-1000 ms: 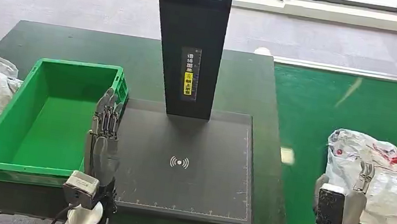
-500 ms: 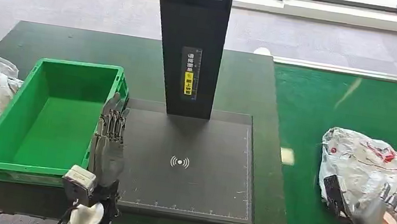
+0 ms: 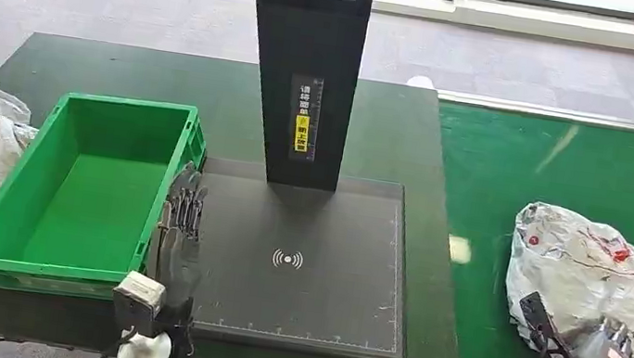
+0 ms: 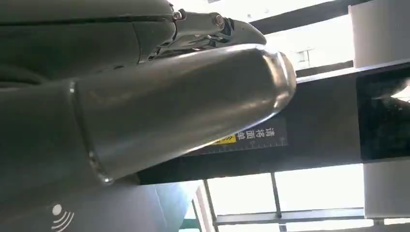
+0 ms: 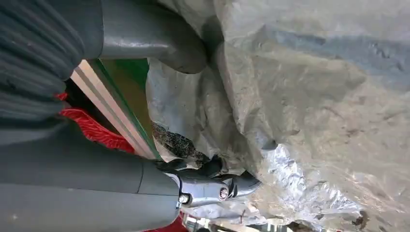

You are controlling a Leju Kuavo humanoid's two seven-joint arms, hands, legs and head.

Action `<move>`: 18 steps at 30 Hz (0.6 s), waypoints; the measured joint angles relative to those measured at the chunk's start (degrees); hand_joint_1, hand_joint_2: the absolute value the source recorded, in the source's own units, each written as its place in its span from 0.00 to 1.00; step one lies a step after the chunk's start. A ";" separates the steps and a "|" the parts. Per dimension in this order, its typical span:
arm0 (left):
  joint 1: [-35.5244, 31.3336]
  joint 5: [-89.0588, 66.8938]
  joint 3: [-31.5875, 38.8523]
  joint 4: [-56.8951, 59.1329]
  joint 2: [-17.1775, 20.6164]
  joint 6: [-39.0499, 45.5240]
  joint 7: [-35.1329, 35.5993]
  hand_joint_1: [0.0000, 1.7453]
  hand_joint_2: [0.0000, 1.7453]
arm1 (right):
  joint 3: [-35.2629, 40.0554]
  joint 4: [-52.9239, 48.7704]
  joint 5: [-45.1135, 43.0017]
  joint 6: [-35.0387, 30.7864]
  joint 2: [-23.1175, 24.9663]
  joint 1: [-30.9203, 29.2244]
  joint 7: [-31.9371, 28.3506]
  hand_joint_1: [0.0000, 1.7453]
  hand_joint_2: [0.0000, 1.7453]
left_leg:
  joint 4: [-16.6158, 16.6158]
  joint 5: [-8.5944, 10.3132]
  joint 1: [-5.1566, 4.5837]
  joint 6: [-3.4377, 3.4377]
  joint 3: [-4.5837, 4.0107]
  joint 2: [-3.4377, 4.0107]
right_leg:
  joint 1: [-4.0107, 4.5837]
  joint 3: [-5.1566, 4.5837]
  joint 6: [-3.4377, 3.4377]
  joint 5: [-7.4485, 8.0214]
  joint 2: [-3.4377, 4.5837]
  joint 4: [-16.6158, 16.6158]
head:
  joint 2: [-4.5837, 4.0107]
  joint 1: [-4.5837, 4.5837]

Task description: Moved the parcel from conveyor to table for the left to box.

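Parcel point(image 3: 595, 274) is lying at 4 o'clock on the conveyor point(image 3: 520, 170), long axis running 10-to-4. Right hand point(image 3: 609, 349) is gripping its near edge; the wrist view is showing the thumb point(image 5: 159, 41) pressing crumpled plastic. Left hand point(image 3: 177, 234) is hovering, fingers straight, holding nothing.

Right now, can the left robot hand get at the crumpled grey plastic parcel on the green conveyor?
Probably not: the left robot hand hangs by the green crate, with the black scanner stand between it and the parcel.

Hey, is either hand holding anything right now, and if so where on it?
The right hand grips the parcel at its near edge. The left hand holds nothing.
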 measured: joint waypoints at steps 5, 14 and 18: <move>-0.04 -1.62 -0.41 0.07 0.00 0.63 1.40 0.00 0.00 | -0.39 1.57 1.05 1.97 0.11 -0.26 -1.18 1.00 1.00 | 0.00 0.01 -0.02 0.02 -0.02 0.01 | -0.02 0.02 0.01 0.01 0.00 0.00 | 0.00 0.00; -0.06 -2.78 -0.44 0.24 -0.02 1.07 2.08 0.00 0.00 | -0.39 2.71 1.20 2.53 1.29 -2.16 -2.03 1.00 1.00 | 0.00 0.03 -0.01 0.03 0.03 0.02 | -0.01 0.03 0.01 0.02 0.01 0.00 | 0.00 -0.02; -0.06 -2.84 -0.44 0.31 -0.02 1.07 2.08 0.00 0.00 | -0.39 2.80 0.72 2.36 1.42 -2.48 -3.21 1.00 1.00 | 0.00 0.03 -0.01 0.03 0.02 0.01 | -0.02 0.04 0.01 0.02 0.01 0.00 | 0.00 -0.02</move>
